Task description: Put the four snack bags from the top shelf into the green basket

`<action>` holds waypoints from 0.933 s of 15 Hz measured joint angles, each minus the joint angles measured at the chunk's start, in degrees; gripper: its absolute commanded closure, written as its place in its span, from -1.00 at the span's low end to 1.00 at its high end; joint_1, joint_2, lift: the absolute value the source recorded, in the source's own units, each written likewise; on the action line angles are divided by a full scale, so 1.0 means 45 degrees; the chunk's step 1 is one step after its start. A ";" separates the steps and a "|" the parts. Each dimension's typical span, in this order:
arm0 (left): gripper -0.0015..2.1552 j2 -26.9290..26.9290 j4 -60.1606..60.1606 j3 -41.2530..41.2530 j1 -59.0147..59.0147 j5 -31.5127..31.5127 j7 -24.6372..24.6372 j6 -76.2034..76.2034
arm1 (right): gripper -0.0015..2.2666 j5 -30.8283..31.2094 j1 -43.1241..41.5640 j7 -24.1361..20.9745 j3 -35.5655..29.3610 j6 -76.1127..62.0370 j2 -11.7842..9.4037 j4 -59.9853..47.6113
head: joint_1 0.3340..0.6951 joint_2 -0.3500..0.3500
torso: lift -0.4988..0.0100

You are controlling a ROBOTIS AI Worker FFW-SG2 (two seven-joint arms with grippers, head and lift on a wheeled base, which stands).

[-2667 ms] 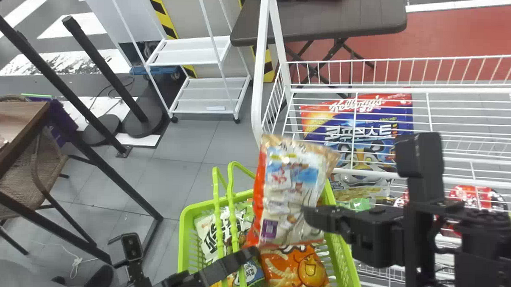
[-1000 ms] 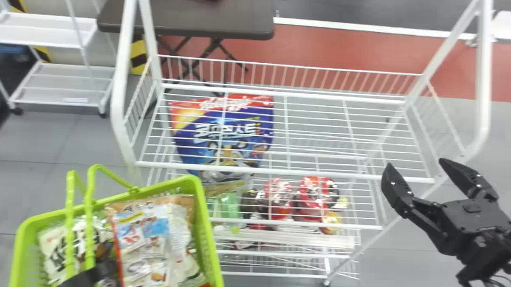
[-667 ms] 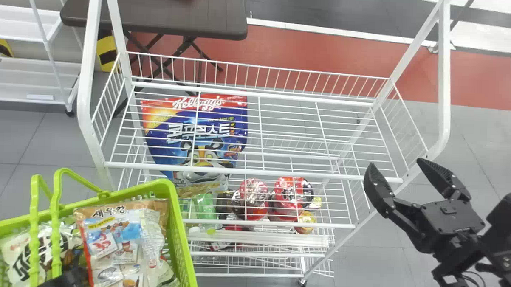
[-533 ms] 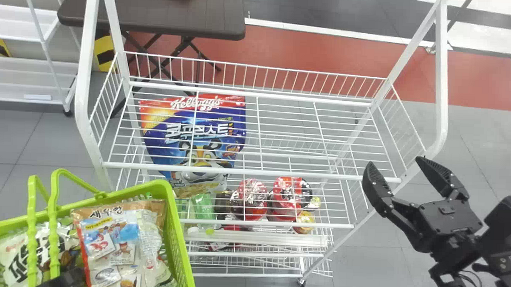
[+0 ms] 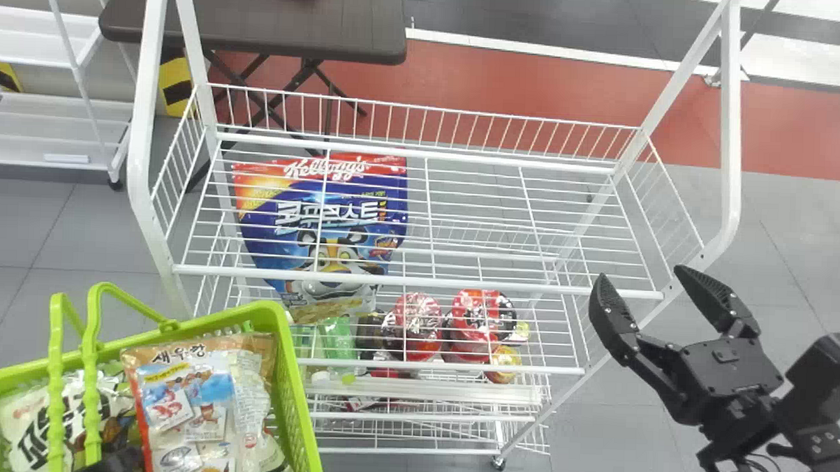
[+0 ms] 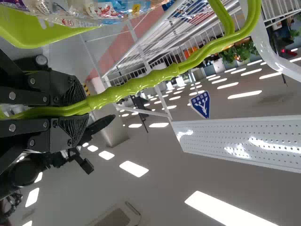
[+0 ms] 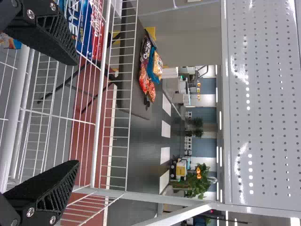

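Observation:
The green basket point(image 5: 294, 406) is at the lower left, with an orange-edged snack bag point(image 5: 190, 403) lying on top and a white snack bag point(image 5: 33, 418) beside it. My left gripper point(image 5: 115, 463) is at the bottom edge there; in the left wrist view the left gripper point(image 6: 77, 110) is shut on the basket's green handle point(image 6: 136, 84). At the right, my right gripper point(image 5: 639, 273) stands open by the front right corner of the shelf rack, nothing between its fingers. In the right wrist view the right gripper point(image 7: 76, 113) faces the wires of the top shelf point(image 7: 97, 136).
The white rack's top shelf point(image 5: 418, 283) spans the middle. Seen through its wires, a large blue cereal bag point(image 5: 323, 218) and red packaged items point(image 5: 413, 326) are lower down. Behind stands a dark table point(image 5: 295, 22) with colourful bags point(image 7: 150, 70); a white cart point(image 5: 39, 132) is at the far left.
The orange-edged bag, earlier held by my right gripper over the basket, now lies in it. The right gripper has let go and moved to the right. The head view has turned right.

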 measured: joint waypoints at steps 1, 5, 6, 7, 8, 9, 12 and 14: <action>0.99 0.0000 -0.0033 0.0000 0.0041 0.0000 0.0000 0.0000 | -0.94 -0.0014 0.0051 0.0029 0.0000 -0.0057 0.0009 0.0001 | 1.00 -0.44 | 0.96; 0.99 0.0000 -0.0287 0.0023 0.0329 0.0088 0.0000 0.0000 | -0.93 -0.0038 0.0267 0.0012 0.0036 -0.0413 0.0103 -0.0013 | 1.00 -0.44 | 0.96; 0.99 0.0000 -0.0316 0.0037 0.0388 0.0109 0.0000 -0.0008 | -0.93 -0.0040 0.0311 0.0011 0.0051 -0.0439 0.0157 -0.0044 | 1.00 -0.44 | 0.96; 0.99 0.0000 -0.0326 0.0050 0.0430 0.0130 0.0000 -0.0025 | -0.93 -0.0047 0.0352 0.0011 0.0056 -0.0444 0.0206 -0.0078 | 1.00 -0.43 | 0.96; 0.99 0.0000 -0.0330 0.0064 0.0484 0.0157 0.0000 -0.0060 | -0.93 -0.0055 0.0417 0.0011 0.0057 -0.0446 0.0257 -0.0129 | 1.00 -0.43 | 0.96; 0.99 0.0000 -0.0332 0.0073 0.0543 0.0181 0.0000 -0.0101 | -0.93 -0.0059 0.0492 0.0011 0.0058 -0.0448 0.0291 -0.0193 | 1.00 -0.43 | 0.96; 0.99 0.0000 -0.0529 0.0079 0.0779 0.0262 0.0000 -0.0198 | -0.93 -0.0052 0.0686 0.0011 0.0072 -0.0618 0.0375 -0.0319 | 1.00 -0.43 | 0.96; 0.99 0.0000 -0.0668 0.0080 0.0895 0.0288 0.0000 -0.0211 | -0.93 -0.0051 0.0873 0.0011 0.0078 -0.0979 0.0407 -0.0359 | 1.00 -0.43 | 0.96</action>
